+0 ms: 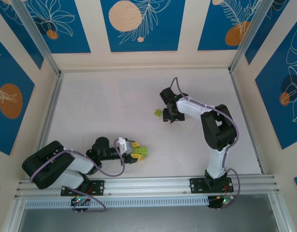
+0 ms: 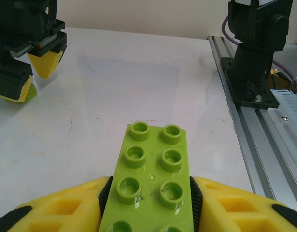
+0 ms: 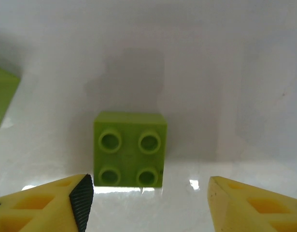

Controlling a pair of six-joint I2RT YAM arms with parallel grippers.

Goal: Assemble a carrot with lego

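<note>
Nearest me, the aluminium rail (image 1: pixel 153 182) runs along the table's front edge, carrying both arm mounts. In the left wrist view the right arm's base (image 2: pixel 252 58) stands bolted to that rail, off to the right of my held piece and well apart from it.

Just beyond the rail, low over the table (image 1: pixel 105 96), the left gripper (image 1: pixel 136 152) is clamped on a long lime-green brick (image 2: pixel 153 174). I see the black pads of both yellow fingers (image 2: pixel 66 208) pressed against its long sides. It lies studs up and sticks out past the fingertips. A purple cable (image 1: pixel 109 170) loops beside the left wrist, clear of the brick.

Ahead of the held brick is bare white surface, and past that the right gripper (image 1: pixel 166 116) hangs near the middle of the table, its jaws apart. A square lime-green brick (image 3: pixel 130 149) sits flat on the table, studs up, at the mouth of those jaws. Its near edge is about level with the fingertips, close to the left-hand finger in that view, with a wide gap to the other finger. I cannot tell if that finger touches it. A corner of another lime-green piece (image 3: pixel 1 96) shows at the left edge of the right wrist view; I cannot make out what it is.

Farthest off, blue patterned wall panels (image 1: pixel 138 24) close the back of the cell.
</note>
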